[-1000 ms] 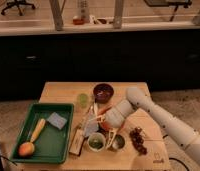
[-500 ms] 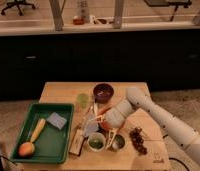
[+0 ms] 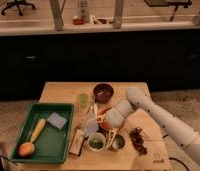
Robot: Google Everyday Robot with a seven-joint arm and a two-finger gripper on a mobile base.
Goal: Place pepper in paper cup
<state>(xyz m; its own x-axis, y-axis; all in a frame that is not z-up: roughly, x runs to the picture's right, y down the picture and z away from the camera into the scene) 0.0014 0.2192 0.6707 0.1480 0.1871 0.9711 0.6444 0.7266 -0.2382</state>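
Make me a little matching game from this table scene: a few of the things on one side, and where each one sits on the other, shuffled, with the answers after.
Things:
1. green tray
2. dark red bowl
3. translucent green cup
4. gripper

Places:
A. at the back of the wooden table, right of the green cup
B. mid-table, just above the paper cup and the metal cup
C. on the table's left side, holding an orange fruit
D. just left of the dark red bowl

Pairs: 1-C, 2-A, 3-D, 4-B
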